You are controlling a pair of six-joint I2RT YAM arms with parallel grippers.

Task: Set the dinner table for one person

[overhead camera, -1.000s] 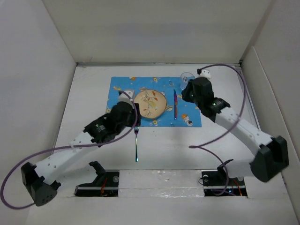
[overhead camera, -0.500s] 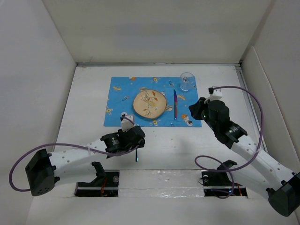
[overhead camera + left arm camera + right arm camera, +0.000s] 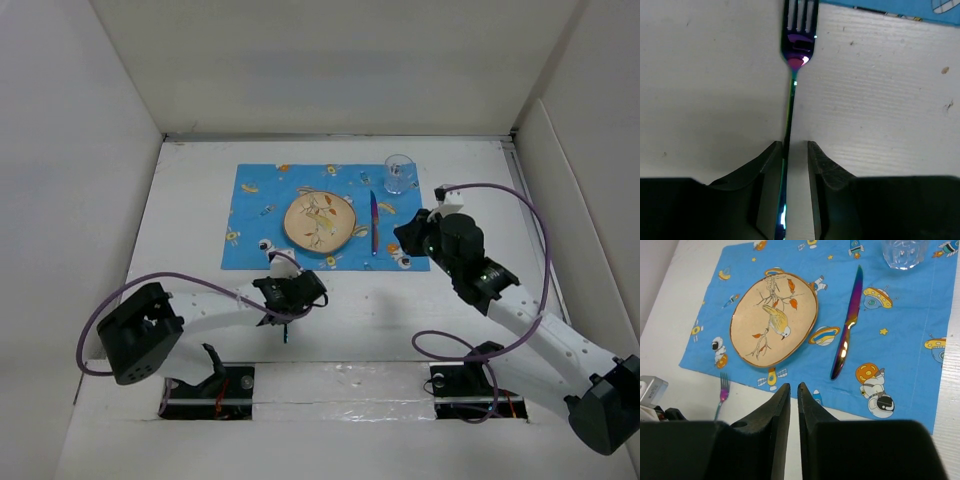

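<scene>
An iridescent fork point(image 3: 800, 40) lies on the white dinner table point(image 3: 380, 310), just in front of the blue placemat point(image 3: 260, 215). My left gripper point(image 3: 795, 145) is low over the fork; its slightly parted jaws straddle the handle, which lies against the left finger. In the top view the left gripper point(image 3: 292, 300) hides most of the fork point(image 3: 285, 335). On the mat are the bird plate point(image 3: 319, 221), the iridescent knife point(image 3: 374, 222) to its right and a clear glass point(image 3: 399, 172) at the far right corner. My right gripper point(image 3: 405, 238) hovers over the mat's near right edge, shut and empty.
White walls enclose the table on the left, far and right sides. The right wrist view shows the plate point(image 3: 774, 319), the knife point(image 3: 849, 322), the glass point(image 3: 903, 251) and the fork point(image 3: 723, 392). Purple cables loop beside both arms.
My left arm drew back from the plate and came down over the fork's handle. My right arm pulled back from the glass, which stays on the mat.
</scene>
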